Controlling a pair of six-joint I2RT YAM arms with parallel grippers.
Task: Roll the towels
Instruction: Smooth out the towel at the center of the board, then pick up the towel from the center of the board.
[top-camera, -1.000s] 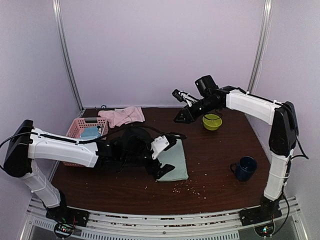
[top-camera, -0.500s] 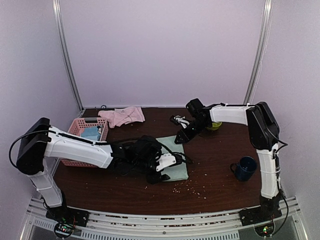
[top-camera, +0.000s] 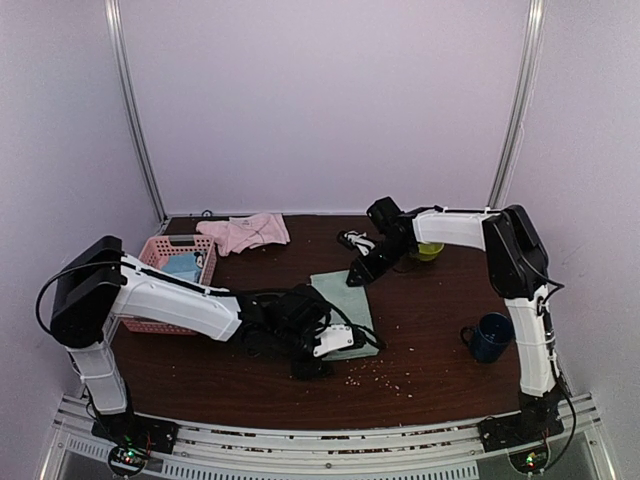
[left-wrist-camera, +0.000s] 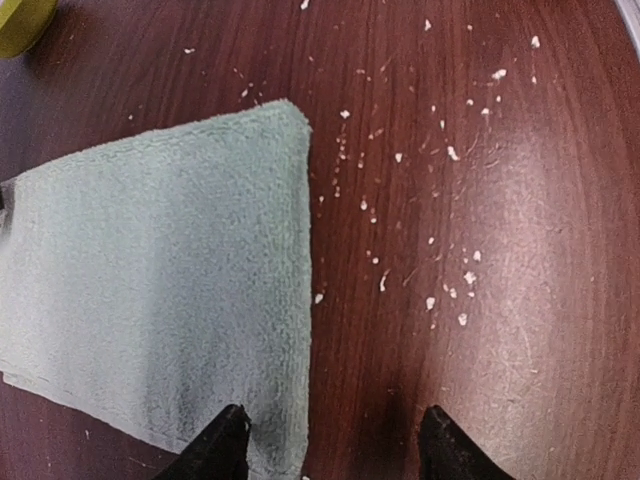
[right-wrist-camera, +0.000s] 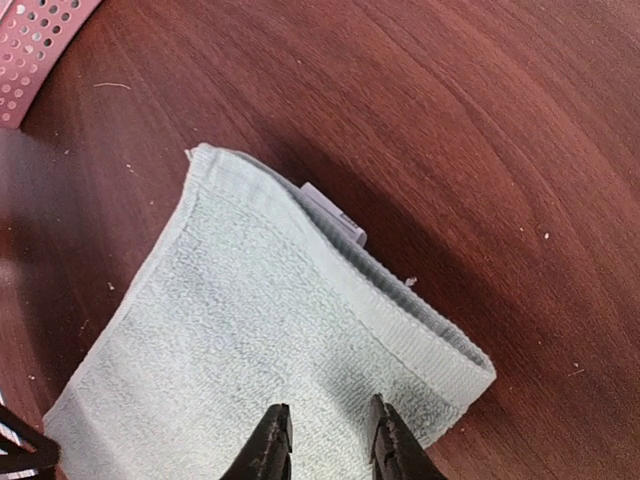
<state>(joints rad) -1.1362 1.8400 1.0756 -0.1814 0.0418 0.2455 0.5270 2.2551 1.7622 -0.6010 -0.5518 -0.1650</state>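
Neither towel is rolled yet, so nearly all of the task is left. The green towel (top-camera: 345, 300) lies flat, folded double, in the middle of the table (top-camera: 440, 310), with no curl started at either end. The pink towel (top-camera: 245, 232) sits crumpled at the back left, well apart from both arms.

The left claw (left-wrist-camera: 330, 450) is at the towel's near corner with its jaws well apart. One finger is over the cloth, the other over bare wood, and nothing is held. The right claw (right-wrist-camera: 328, 445) is down on the far end with only a narrow gap. The cloth looks flat between the fingers, though I cannot tell whether they pinch it.

Around them are a pink basket (top-camera: 150, 262) holding a blue-grey cloth (top-camera: 183, 265), a yellow-green bowl (top-camera: 430, 251) just behind the right claw, a blue mug (top-camera: 490, 337) to the right, and crumbs (left-wrist-camera: 440, 290) beside the towel. Nothing lies on the towel, but the crumbs could get rolled in.
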